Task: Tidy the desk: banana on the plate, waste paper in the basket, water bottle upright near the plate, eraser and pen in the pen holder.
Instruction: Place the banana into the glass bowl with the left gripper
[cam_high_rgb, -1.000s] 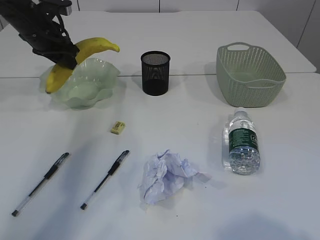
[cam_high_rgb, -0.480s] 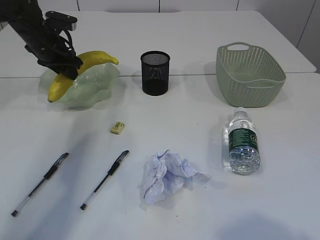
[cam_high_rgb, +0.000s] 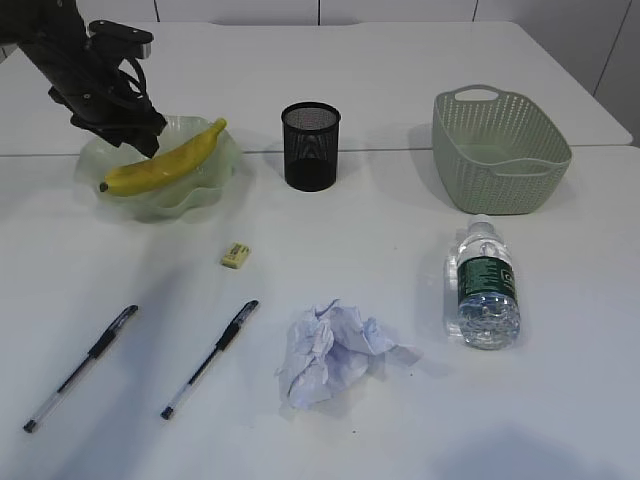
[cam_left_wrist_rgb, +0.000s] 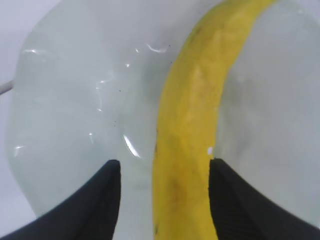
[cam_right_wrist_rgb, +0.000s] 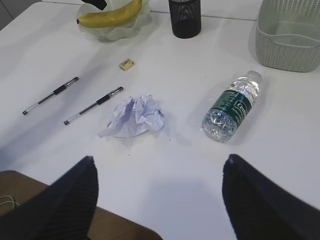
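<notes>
The yellow banana (cam_high_rgb: 165, 162) lies in the pale green wavy plate (cam_high_rgb: 215, 185) at the back left; it also shows in the left wrist view (cam_left_wrist_rgb: 192, 130). My left gripper (cam_high_rgb: 125, 135) is open just above it, jaws either side (cam_left_wrist_rgb: 165, 172), not touching. The crumpled waste paper (cam_high_rgb: 332, 352) lies front centre. The water bottle (cam_high_rgb: 483, 285) lies on its side at the right. The green basket (cam_high_rgb: 500, 150) stands back right. The black mesh pen holder (cam_high_rgb: 311, 146) stands back centre. The eraser (cam_high_rgb: 236, 254) and two pens (cam_high_rgb: 82, 368) (cam_high_rgb: 210, 358) lie on the table. My right gripper (cam_right_wrist_rgb: 157, 175) is open, over the front edge.
The white table's front edge (cam_right_wrist_rgb: 100, 210) shows under the right gripper in the right wrist view, with brown floor beyond. A seam between two tabletops (cam_high_rgb: 400, 150) runs behind the pen holder.
My left gripper lowered the banana into the plate and let go of it; the banana now lies flat across the plate. The jaws have opened. The right arm has not moved.
</notes>
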